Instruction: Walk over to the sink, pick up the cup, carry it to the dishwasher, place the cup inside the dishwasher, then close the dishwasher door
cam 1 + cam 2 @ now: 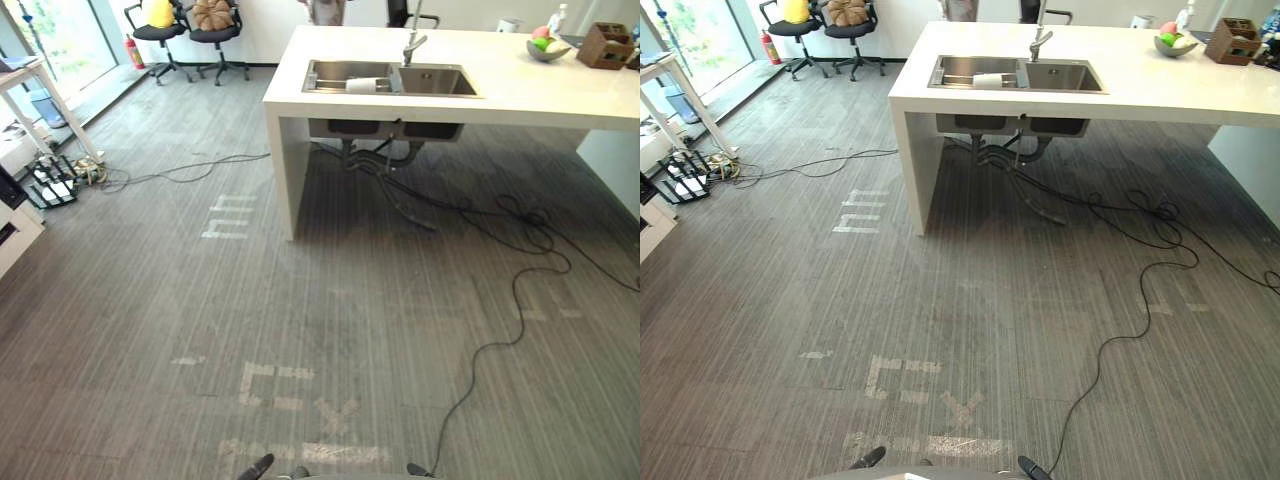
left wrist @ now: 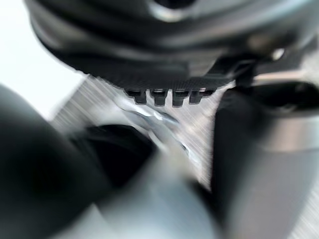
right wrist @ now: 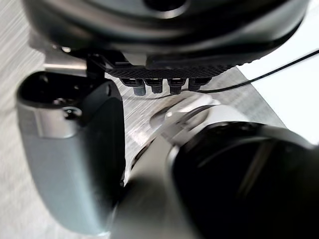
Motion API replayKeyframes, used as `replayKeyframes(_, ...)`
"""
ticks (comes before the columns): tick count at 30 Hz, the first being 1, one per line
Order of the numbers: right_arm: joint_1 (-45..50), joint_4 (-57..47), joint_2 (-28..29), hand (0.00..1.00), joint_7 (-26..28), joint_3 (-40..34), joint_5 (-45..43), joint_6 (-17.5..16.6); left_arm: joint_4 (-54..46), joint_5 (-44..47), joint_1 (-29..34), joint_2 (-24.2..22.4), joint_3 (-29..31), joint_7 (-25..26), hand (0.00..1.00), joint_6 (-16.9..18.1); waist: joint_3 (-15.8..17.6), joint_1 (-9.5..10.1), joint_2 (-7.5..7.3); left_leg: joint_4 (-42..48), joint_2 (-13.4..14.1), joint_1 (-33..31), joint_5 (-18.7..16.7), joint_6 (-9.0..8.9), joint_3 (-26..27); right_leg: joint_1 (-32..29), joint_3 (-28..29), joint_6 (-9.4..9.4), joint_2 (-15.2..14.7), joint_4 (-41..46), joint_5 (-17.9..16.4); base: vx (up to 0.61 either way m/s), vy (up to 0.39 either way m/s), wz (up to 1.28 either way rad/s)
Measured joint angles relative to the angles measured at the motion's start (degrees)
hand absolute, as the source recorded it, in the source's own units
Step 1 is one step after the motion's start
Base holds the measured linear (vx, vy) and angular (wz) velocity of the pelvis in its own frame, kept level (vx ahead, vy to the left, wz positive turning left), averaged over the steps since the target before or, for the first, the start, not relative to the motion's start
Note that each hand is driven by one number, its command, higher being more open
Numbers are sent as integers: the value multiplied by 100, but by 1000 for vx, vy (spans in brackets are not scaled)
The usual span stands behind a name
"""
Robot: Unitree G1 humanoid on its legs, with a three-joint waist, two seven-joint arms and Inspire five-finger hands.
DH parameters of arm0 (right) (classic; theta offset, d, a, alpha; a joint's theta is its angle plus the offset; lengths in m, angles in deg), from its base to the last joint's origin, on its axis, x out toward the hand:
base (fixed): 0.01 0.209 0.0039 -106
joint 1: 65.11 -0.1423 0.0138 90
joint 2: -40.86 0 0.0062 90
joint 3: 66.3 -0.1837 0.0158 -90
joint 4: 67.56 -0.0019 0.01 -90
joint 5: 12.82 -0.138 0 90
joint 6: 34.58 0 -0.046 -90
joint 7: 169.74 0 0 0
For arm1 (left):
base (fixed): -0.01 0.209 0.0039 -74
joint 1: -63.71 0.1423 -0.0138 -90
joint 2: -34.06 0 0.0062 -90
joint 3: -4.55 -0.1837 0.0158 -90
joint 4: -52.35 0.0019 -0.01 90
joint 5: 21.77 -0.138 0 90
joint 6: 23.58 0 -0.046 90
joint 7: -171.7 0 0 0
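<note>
The cup [image 1: 362,86] lies on its side in the sink [image 1: 440,80], in the left basin against the divider, just below the tap [image 1: 412,42]; the sink is set into a white surface [image 1: 520,100] across a stretch of grey floor [image 1: 300,320]. Further right on the surface stand a fruit bowl [image 1: 547,47] and a wooden box [image 1: 605,45], well apart from the sink; two black chairs [image 1: 160,35] stand at the back left. In its wrist view, the left robot hand [image 2: 169,74] hangs above the floor, its fingers [image 2: 159,96] in a loose, straight row, apart from the thumb; it holds and touches nothing. The right robot hand [image 3: 169,67] looks the same; relaxed fingers, nothing between them.
</note>
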Motion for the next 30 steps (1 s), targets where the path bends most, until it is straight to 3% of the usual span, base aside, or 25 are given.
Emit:
replayKeyframes(3, -292, -157, -122, 100, 202, 22, -364, 155, -282, -19, -96, 158, -84, -105, 100, -281, 75, 8, 9, -35, 5, -57, 45, -62, -114, -2, -150, 6, 11, -48, -4, -6, -44, 19)
replayKeyframes(6, -393, -331, -167, 100, 394, 24, -452, 217, -468, -416, -112, 184, -190, -224, 100, -280, 115, 20, 12, -62, 5, -52, 51, -69, -118, 12, -181, 21, 11, -51, -14, -18, -25, 6)
replayKeyframes(14, -608, -556, 228, 100, 493, 416, -47, -256, -592, -662, -149, 120, -399, -87, 100, -100, 166, 10, -4, -70, -3, -24, 59, -77, -114, 79, -282, 44, -6, -76, -28, -20, -8, 4)
replayKeyframes(24, -520, -314, 451, 100, 227, 209, -18, -1003, -421, -892, -102, -50, -373, -71, 100, 546, 168, -11, -15, -77, -1, 161, 59, -76, 20, 268, -277, 141, -16, -92, -51, -29, -1, -1)
replayKeyframes(30, -486, -163, 525, 100, 29, -28, -54, -1176, -166, -651, -160, -97, -238, -74, 100, 543, 166, -46, -19, -80, -1, 176, 66, -64, 51, 268, -250, 107, -13, -94, -26, -32, 4, -3)
